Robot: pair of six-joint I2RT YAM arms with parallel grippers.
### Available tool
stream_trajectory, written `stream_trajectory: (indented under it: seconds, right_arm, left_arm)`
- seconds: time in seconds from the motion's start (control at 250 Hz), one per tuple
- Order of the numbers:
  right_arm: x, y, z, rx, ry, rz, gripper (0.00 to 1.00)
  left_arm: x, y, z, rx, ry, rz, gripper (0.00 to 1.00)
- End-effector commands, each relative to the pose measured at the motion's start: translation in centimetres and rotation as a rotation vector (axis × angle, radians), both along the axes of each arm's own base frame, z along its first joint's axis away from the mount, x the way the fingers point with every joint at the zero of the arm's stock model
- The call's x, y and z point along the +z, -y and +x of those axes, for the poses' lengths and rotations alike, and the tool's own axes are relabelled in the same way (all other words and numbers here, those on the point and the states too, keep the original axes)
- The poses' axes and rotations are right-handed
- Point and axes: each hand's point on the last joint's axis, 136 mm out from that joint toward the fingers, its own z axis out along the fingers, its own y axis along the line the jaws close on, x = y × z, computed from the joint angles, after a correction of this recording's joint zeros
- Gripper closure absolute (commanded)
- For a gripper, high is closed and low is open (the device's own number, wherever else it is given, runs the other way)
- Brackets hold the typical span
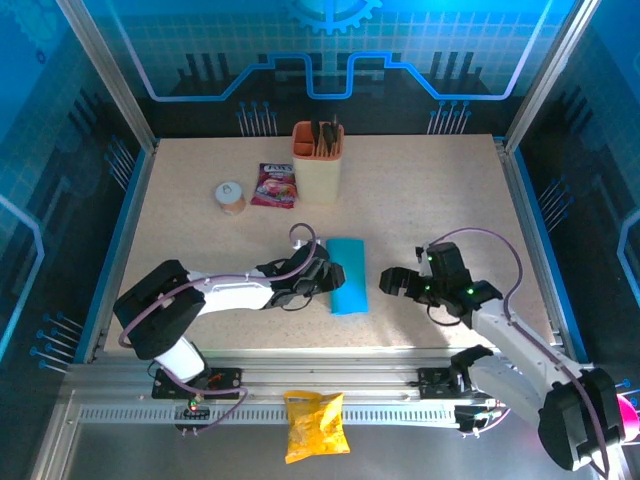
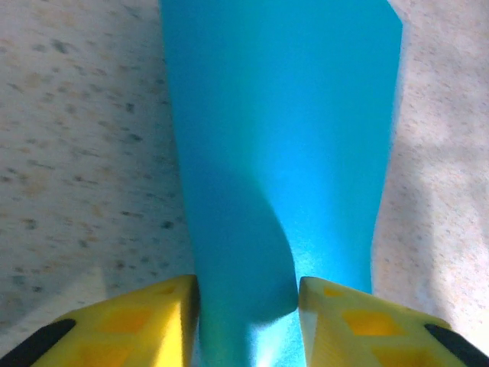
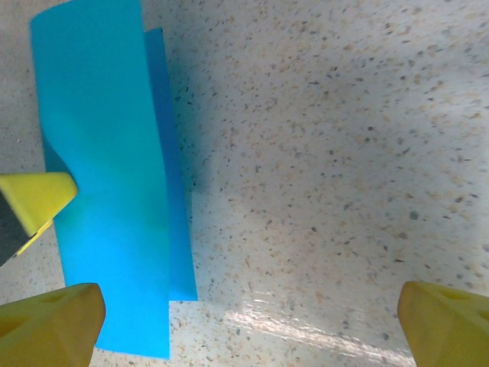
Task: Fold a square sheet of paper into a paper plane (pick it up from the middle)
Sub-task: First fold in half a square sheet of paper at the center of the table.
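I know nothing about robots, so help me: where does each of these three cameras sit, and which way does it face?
Top external: fixed above and behind the arms, looking down on the speckled beige table; both arms, left gripper and right gripper show.
Left wrist: on the left arm, looking past its yellow fingers at the thin bright-blue sheet of paper.
Right wrist: on the right arm, looking down between its spread yellow fingers at table and paper.
All three share the paper.

A speckled beige table (image 1: 420, 200) sits inside an aluminium frame (image 1: 108, 75). Blue-lit patterned panels (image 1: 450, 50) stand behind its far edge and along both sides.
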Motion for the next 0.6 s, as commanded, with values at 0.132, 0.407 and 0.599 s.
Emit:
stream_trajectory:
  seconds: [0.132,0.407,0.599]
  right_arm:
    - [0.5,-2.8,2.2,0.050,-0.001,0.127,0.01]
    - [0.8,-5.8,4.1,0.090,-0.015,0.228,0.05]
    - [0.9,-7.7,5.2,0.119,-0.021,0.255,0.07]
  left_arm:
    - [-1.2,-2.2,1.2,0.030,0.013,0.039,0.51]
    - [0.0,-2.8,1.2,0.009,0.048,0.072,0.36]
    - [0.4,-3.2,1.1,-0.002,0.058,0.084,0.36]
